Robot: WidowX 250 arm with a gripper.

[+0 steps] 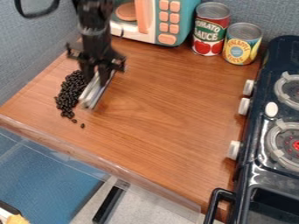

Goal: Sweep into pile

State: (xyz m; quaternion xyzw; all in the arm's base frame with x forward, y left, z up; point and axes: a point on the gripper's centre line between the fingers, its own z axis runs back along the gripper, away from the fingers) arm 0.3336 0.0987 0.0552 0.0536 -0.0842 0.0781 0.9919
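Stove handle (217,203) nearest, I have the fingers (104,75) clamped on a pale scraper (93,94) beside the dark beans (71,90), left on the desk (161,100). Tilting it could let beans slip under (one sits apart).

Smooth wood-grain counter (169,105); glossy black stove (257,173); shiny metal cans (244,30).
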